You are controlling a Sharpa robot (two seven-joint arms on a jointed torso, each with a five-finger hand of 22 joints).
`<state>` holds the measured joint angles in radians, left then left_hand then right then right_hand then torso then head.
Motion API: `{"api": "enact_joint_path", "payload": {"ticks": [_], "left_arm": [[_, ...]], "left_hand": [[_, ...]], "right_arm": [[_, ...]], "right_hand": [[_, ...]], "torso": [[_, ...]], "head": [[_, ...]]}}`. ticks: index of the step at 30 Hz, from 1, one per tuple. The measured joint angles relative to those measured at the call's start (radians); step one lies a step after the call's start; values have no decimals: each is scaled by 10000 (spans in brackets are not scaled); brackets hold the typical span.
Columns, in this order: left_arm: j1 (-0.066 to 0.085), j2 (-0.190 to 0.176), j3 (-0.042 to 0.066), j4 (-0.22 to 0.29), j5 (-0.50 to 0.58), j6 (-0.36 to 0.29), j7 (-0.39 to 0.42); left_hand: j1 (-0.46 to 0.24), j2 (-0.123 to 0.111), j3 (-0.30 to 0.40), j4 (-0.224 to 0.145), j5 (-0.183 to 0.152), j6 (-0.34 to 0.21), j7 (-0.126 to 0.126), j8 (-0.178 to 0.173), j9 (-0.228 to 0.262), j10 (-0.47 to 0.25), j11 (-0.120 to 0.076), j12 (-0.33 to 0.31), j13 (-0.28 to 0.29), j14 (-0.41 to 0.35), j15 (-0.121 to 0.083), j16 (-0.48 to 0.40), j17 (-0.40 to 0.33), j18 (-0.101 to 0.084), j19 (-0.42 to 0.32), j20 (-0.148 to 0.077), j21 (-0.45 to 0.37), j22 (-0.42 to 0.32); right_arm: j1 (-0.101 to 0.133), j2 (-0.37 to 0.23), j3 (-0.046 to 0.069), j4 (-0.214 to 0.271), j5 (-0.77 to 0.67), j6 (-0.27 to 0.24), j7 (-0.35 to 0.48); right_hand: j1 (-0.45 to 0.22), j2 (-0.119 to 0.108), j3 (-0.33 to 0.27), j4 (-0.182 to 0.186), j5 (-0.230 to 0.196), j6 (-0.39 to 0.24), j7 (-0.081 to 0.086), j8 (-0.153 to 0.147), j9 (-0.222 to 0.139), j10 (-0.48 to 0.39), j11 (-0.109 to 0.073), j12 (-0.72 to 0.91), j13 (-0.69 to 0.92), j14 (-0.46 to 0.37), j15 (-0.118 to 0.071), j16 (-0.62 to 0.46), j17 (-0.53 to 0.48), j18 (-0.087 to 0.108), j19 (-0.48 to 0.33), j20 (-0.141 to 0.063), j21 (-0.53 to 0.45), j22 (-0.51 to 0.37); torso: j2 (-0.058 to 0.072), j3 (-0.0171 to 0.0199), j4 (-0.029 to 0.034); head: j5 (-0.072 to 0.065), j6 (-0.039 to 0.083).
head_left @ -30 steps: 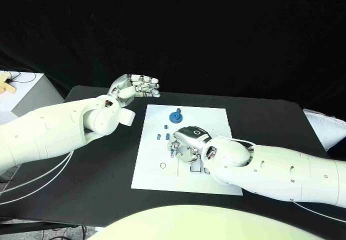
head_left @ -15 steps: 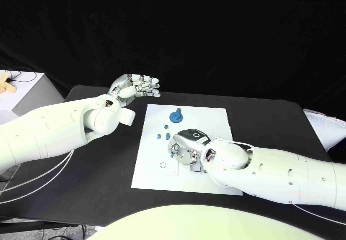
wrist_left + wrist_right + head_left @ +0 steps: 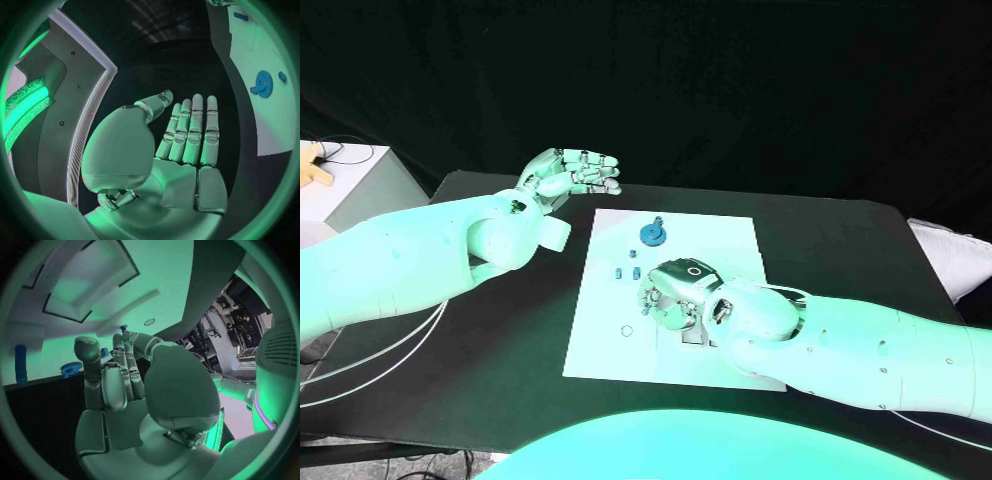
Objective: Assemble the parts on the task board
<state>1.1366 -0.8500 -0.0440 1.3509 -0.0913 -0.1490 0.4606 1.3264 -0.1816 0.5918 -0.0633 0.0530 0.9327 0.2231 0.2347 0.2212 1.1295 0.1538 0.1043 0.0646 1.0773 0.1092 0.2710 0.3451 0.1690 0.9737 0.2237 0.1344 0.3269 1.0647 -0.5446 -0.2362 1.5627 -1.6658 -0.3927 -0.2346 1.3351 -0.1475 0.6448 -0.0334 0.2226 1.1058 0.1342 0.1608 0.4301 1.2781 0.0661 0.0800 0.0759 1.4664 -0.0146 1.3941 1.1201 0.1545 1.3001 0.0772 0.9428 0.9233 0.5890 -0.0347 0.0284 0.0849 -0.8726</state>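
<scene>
The white task board [image 3: 733, 240] lies mid-table. On its far part sits a round blue gear-like part [image 3: 652, 234], which the left wrist view also shows [image 3: 263, 83], with small blue pegs [image 3: 616, 270] nearer. My right hand [image 3: 678, 290] is bent down over the board's middle. In the right wrist view its thumb and a finger meet on a tiny blue part [image 3: 123, 328] above the board's oval hole [image 3: 149, 322]. My left hand [image 3: 568, 174] hovers past the board's far left corner, its fingers [image 3: 192, 127] straight and holding nothing.
Dark rectangular slots [image 3: 689, 340] and a small ring hole [image 3: 626, 330] mark the board's near part. A white box [image 3: 351, 185] with a yellow object [image 3: 312, 165] stands off the table's far left. Cables [image 3: 358, 350] hang by the left arm.
My right hand has edged slightly toward the board's near part, fingers still above it. The left hand has not moved.
</scene>
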Motion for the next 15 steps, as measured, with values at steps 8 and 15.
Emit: {"api": "enact_joint_path", "payload": {"ticks": [8,15], "left_arm": [[0,-3,0,4,0,12,-19],[-3,-6,0,7,0,32,-33]], "left_hand": [[0,0,0,0,0,0,0,0,0,0,0,0,0,0,0,0,-1,1,0,0,0,0],[0,0,0,0,0,0,0,0,1,0,0,0,0,0,0,0,-1,0,0,0,0,-1]], "right_arm": [[-3,11,0,12,-64,-8,-35],[-5,42,0,14,-90,-5,-55]], "right_hand": [[21,4,25,-25,-7,-5,1,0,3,-15,15,-1,-6,0,0,0,1,0,0,0,0,5],[6,17,24,-25,-38,-18,12,0,6,-16,16,-12,-4,0,0,0,3,0,0,0,0,4]], "torso": [[0,0,-2],[1,-3,0]], "head": [[-1,0],[7,0]]}}
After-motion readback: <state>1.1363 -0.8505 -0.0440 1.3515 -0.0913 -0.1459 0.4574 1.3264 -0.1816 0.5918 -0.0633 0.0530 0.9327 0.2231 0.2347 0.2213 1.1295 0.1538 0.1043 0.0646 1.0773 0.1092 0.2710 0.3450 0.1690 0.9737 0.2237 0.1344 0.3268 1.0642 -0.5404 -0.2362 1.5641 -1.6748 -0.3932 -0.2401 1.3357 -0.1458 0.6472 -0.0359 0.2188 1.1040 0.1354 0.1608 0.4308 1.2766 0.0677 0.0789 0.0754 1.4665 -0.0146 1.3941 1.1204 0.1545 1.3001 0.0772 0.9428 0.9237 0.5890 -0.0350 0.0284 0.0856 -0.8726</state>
